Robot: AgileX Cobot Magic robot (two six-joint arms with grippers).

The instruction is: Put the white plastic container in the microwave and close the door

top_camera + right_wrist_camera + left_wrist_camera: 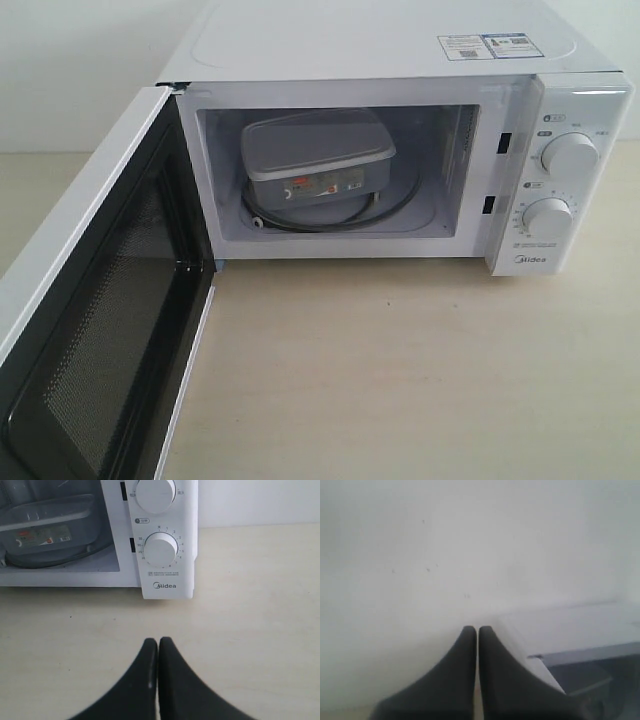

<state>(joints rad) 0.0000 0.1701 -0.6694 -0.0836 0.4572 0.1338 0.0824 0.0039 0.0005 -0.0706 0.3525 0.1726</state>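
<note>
both jaws closed, container [317, 160] inside microwave [400, 50], seemingly well apart

Quick count: one microwave [380, 40], one door [95, 310], one white plastic container [315, 155], one glass turntable [398, 203], one table [400, 380]. Dials come to two: upper dial [570, 155], lower dial [548, 215]. Two stickers: white sticker [460, 46], blue sticker [507, 44]. Two grippers too: left gripper [477, 628], right gripper [158, 640].
</note>
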